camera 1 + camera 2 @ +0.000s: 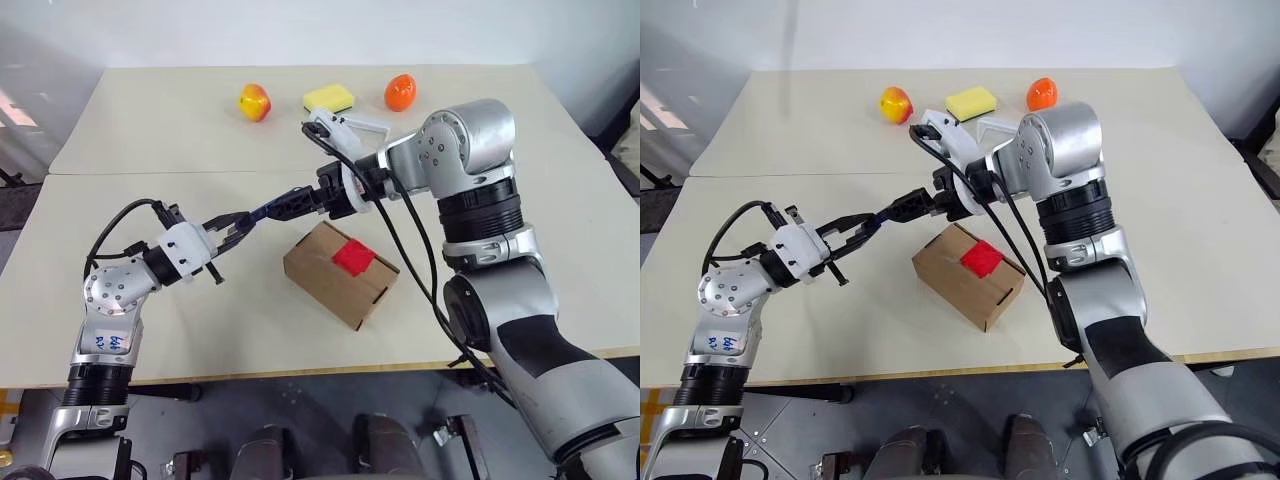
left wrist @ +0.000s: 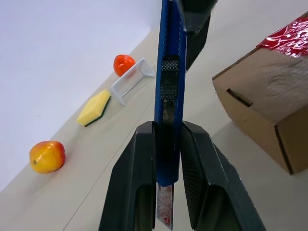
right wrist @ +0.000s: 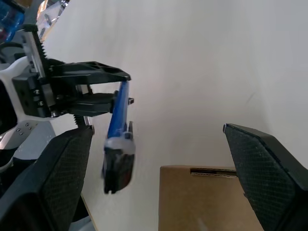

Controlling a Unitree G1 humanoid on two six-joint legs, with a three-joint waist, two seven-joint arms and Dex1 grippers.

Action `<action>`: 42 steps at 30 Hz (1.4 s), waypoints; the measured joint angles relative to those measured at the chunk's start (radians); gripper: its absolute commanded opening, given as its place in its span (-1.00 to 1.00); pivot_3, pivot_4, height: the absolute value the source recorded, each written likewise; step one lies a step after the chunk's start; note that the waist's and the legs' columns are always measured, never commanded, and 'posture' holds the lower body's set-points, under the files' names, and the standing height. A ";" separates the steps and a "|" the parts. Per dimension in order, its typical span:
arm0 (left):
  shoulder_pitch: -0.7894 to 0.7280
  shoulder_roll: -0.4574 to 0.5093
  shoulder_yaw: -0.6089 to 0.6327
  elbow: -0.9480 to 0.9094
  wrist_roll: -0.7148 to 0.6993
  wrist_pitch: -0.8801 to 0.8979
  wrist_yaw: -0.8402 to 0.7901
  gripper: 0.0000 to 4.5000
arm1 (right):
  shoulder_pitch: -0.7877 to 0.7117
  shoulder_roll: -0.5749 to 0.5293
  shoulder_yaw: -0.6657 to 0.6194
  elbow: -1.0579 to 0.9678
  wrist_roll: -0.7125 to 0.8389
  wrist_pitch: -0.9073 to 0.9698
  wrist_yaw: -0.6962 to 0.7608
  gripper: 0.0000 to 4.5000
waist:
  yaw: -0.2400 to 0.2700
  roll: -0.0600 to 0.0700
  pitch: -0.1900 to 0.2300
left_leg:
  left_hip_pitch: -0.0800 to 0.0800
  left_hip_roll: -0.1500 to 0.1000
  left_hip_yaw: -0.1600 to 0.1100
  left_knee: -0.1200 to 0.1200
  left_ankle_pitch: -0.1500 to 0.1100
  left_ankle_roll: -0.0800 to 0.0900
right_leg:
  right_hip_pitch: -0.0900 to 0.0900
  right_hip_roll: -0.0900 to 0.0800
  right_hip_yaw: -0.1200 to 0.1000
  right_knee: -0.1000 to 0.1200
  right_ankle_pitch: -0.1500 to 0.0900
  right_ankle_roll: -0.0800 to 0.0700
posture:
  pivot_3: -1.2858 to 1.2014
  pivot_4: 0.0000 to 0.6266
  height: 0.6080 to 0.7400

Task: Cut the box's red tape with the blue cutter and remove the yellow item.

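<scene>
L claw (image 1: 228,228) grips the blue cutter (image 1: 268,210) over mid-tabletop, long axis running level straight at the wide-open R claw (image 1: 300,202) at its far end; the box (image 1: 340,272), red tape (image 1: 353,257) uncut, sits just below toward the near edge.

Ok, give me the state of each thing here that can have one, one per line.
box: closed, red tape uncut, resting on the table.
blue cutter: blade out, clamped in the left gripper.
left gripper: shut on the blue cutter.
right gripper: open, fingers either side of the cutter's far end.
</scene>
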 measured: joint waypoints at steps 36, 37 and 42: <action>-0.005 -0.002 -0.034 -0.050 -0.009 0.107 0.041 -0.40 | 0.016 -0.022 0.013 -0.058 0.104 0.000 -0.026 -0.93 | 0.002 0.000 0.000 | -0.002 -0.002 -0.009 0.000 0.000 0.000 | 0.001 0.000 0.000 0.004 0.000 0.000 | 0.03 -0.52 1.00; -0.002 0.010 -0.025 -0.050 -0.020 0.178 0.050 -0.26 | 0.023 -0.033 0.006 -0.074 0.109 -0.001 -0.028 -0.93 | 0.002 0.000 0.000 | -0.002 -0.002 -0.009 0.000 0.000 0.000 | 0.001 0.000 0.000 0.005 0.000 0.000 | 0.03 -0.52 1.00; 0.032 0.086 0.103 -0.058 -0.109 0.385 0.059 0.43 | 0.029 -0.101 -0.049 -0.108 0.115 -0.010 -0.042 -0.93 | 0.000 0.000 0.000 | -0.002 -0.002 -0.011 0.000 0.000 0.000 | 0.000 0.000 0.000 0.006 0.000 0.000 | 0.03 -0.52 1.00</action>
